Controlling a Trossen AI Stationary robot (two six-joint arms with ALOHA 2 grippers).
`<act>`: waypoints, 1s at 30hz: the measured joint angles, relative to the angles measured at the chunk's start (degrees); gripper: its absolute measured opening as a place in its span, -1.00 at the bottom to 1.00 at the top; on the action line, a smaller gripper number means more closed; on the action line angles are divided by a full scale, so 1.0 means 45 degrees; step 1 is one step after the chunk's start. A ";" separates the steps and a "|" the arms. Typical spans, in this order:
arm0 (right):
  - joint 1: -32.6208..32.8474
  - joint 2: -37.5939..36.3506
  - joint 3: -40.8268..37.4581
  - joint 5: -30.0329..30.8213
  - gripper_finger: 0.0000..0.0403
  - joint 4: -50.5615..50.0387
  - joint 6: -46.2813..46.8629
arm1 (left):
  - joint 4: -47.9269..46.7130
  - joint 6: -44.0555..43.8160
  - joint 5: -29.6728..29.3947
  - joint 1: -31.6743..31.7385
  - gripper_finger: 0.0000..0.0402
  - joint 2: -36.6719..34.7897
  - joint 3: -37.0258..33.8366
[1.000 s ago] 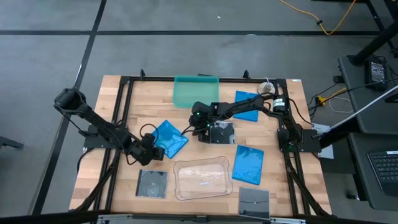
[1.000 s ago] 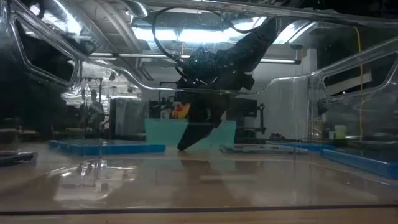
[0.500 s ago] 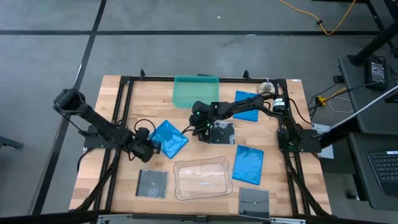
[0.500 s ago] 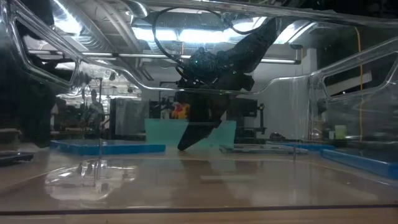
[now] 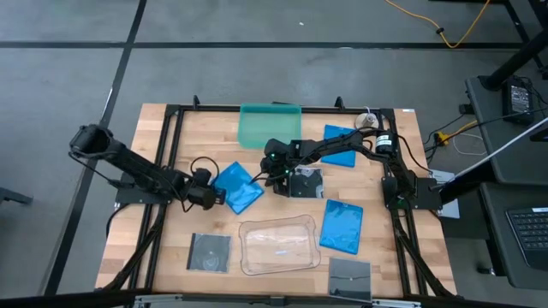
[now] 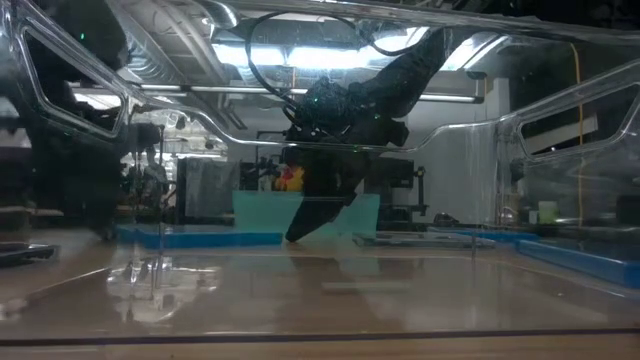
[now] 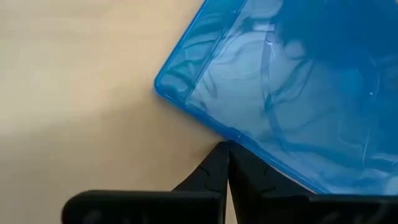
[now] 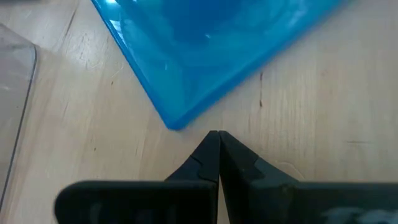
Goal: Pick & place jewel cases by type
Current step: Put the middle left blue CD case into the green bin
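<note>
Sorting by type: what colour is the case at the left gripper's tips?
Bright translucent blue jewel case, clearest in the left wrist view.

3 blue jewel cases [image 5: 235,187] [image 5: 342,227] [image 5: 341,146], 3 dark square jewel cases [image 5: 210,252] [image 5: 350,278] [image 5: 306,182], 1 teal tray [image 5: 270,125], 1 clear tray [image 5: 277,246], 2 arms.

Overhead light: even and bright, from above; wooden table [image 5: 175,257] evenly lit, only short soft shadows close under the arms.
Low-view glare: strong white streaks from ceiling lamps across the curved wall of the clear tray [image 6: 560,110]; room beyond dim, warped through the plastic.
Low-view reflections: pale sheen on the tabletop in front.
Left wrist focus: soft throughout; blue case [image 7: 292,93] slightly blurred, mottled reflections on its lid.
Right wrist focus: wood grain fairly crisp, dark fingers [image 8: 205,163] near-black, without detail.
Edges: no marked distortion in the overhead picture.
</note>
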 joint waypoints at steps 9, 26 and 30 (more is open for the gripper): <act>0.0000 0.0000 0.0000 -0.0015 -0.95 -0.0023 -0.0213 | 0.2299 0.4144 -0.0045 0.2440 -0.99 0.0055 -0.0063; -0.0010 -0.0015 0.0029 0.0010 -0.95 -0.0359 0.0194 | 0.3492 0.6358 0.1671 0.4683 -0.98 -0.1360 -0.0024; -0.0012 -0.0039 0.0039 0.0198 -0.97 -0.0504 0.0200 | 0.2398 0.5985 0.1762 0.4855 -0.97 -0.2364 -0.0015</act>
